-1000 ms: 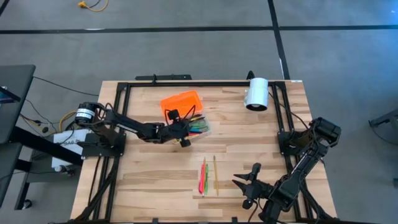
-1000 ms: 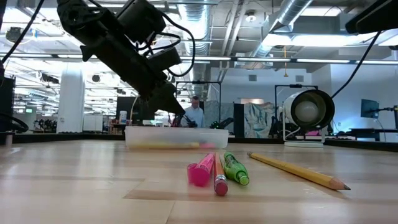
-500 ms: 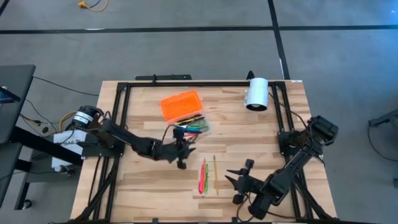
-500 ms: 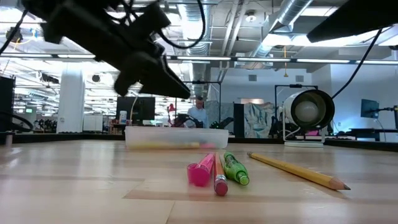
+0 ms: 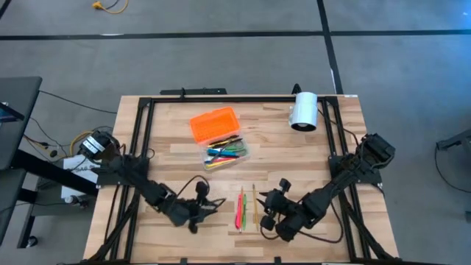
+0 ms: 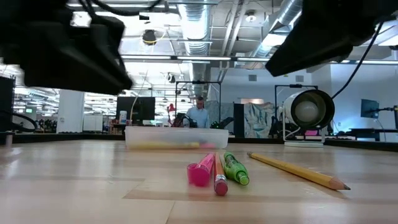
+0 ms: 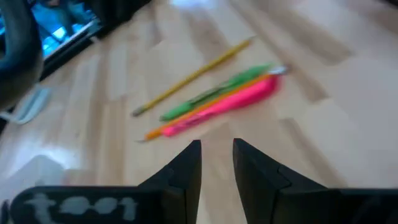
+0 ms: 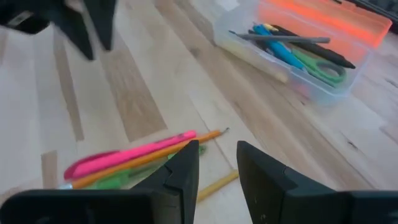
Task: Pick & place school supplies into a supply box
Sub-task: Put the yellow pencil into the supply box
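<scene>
Four loose school supplies lie flat on the table near its front edge: a pink pen [image 5: 238, 211], a green pen [image 6: 236, 169], an orange pencil [image 6: 219, 177] and a yellow pencil [image 5: 255, 206]. The supply box [image 5: 225, 152], a clear base with pens and green scissors [image 8: 328, 73] inside, sits farther back. Its orange lid [image 5: 215, 124] lies behind it. My left gripper [image 5: 209, 208] hovers just left of the loose pens, open and empty [image 7: 216, 151]. My right gripper [image 5: 265, 210] hovers just right of them, also open and empty [image 8: 217, 160].
A white cylinder [image 5: 303, 110] lies at the table's far right. A black frame [image 5: 140, 132] runs along the table's left, far and right edges. Bare wood lies between the box and the loose pens. A person [image 6: 199, 115] stands far off in the room.
My left gripper has swung from the supply box toward the table's near edge and now hangs left of the loose pens, turned toward them. My right gripper has moved left toward the same pens and rolled. The pens and the box have not moved.
</scene>
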